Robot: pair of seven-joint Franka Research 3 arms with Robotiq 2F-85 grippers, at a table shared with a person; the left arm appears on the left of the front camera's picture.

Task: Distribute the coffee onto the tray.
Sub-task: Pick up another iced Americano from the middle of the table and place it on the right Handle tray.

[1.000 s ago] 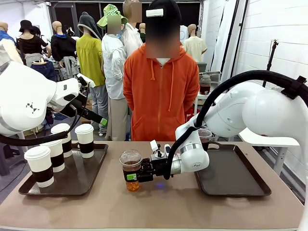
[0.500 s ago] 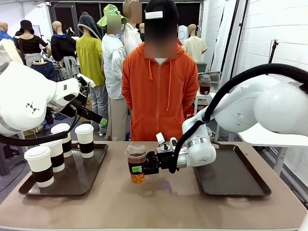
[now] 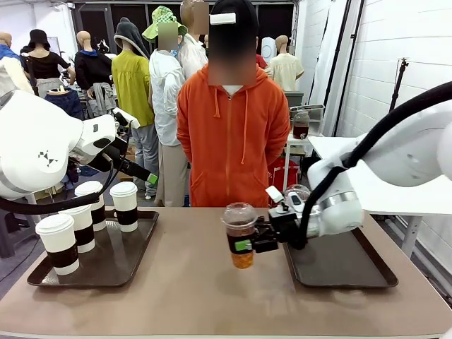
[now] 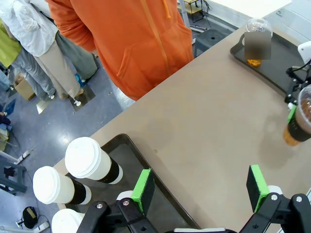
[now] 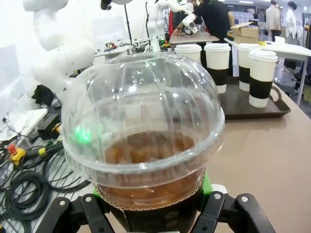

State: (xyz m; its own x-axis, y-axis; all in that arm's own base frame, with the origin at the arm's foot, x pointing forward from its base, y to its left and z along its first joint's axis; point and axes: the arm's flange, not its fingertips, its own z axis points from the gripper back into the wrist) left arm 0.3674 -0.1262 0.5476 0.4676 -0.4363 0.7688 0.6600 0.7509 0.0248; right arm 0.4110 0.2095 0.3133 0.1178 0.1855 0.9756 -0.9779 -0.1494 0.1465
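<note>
Right hand: clamped on clear dome-lid cup of amber drink, centre of frame, held above table, just left of right tray.
Second dome-lid cup: on right tray, upper right of left wrist view.
Left tray: lower left of frame, holds 4 white paper cups w/ brown bands; nearest cup at front, rest behind.
Left hand: fingers spread wide, nothing between, hovering over right edge of left tray.
Person in orange hoodie: far side of table, centre.
</note>
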